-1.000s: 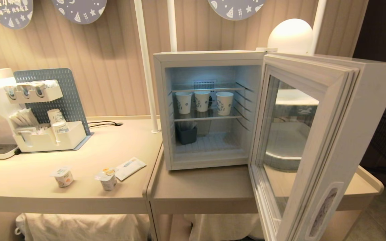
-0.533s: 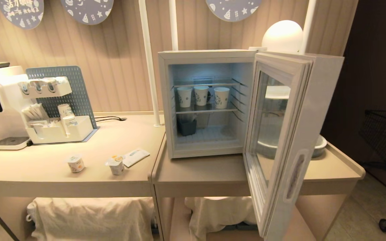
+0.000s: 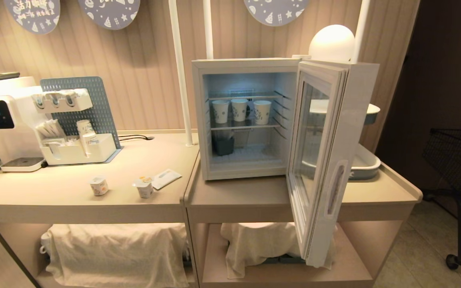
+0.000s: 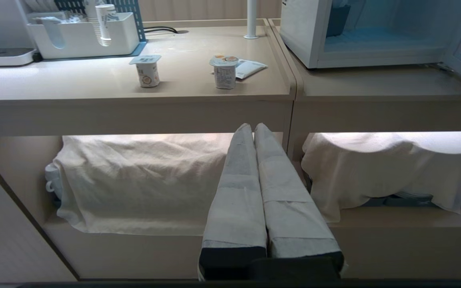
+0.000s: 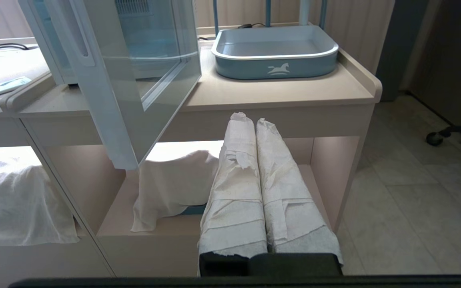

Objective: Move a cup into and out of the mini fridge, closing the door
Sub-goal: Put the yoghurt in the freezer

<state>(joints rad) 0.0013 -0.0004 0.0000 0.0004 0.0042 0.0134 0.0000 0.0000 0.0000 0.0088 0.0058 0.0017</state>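
While neither arm shows in the head view, the mini fridge point(image 3: 246, 120) stands on the right-hand bench point(image 3: 250, 200) with its opening facing the robot and the door point(image 3: 322, 160) swung wide on its right-side hinge, its long edge upright and its glass pane seen at a slant. Three paper cups point(image 3: 239, 110) stand upright in a row on the middle wire shelf; one dark bin point(image 3: 224, 145) sits below them on the fridge floor. On the left bench point(image 3: 54, 192) are two small yogurt pots point(image 3: 99, 185), one flat sachet point(image 3: 166, 178), one white organiser point(image 3: 79, 150) with stacked cups, and one water dispenser point(image 3: 2, 120) with a black screen. Four round blue signs hang on the wall, the second from the left bearing Chinese characters, possibly "活力咖啡", though they are too small to be sure.

From the left wrist view, the left gripper point(image 4: 253, 129) hangs low before the bench front, its two cloth-wrapped fingers pressed together with nothing between them, pointing at a white cloth point(image 4: 142, 180) draped on the lower shelf.

From the right wrist view, the right gripper point(image 5: 250, 119) is likewise closed and empty, low beside the door's bottom corner. One blue tray point(image 5: 274, 66) with a white horse emblem sits on the bench behind the door.
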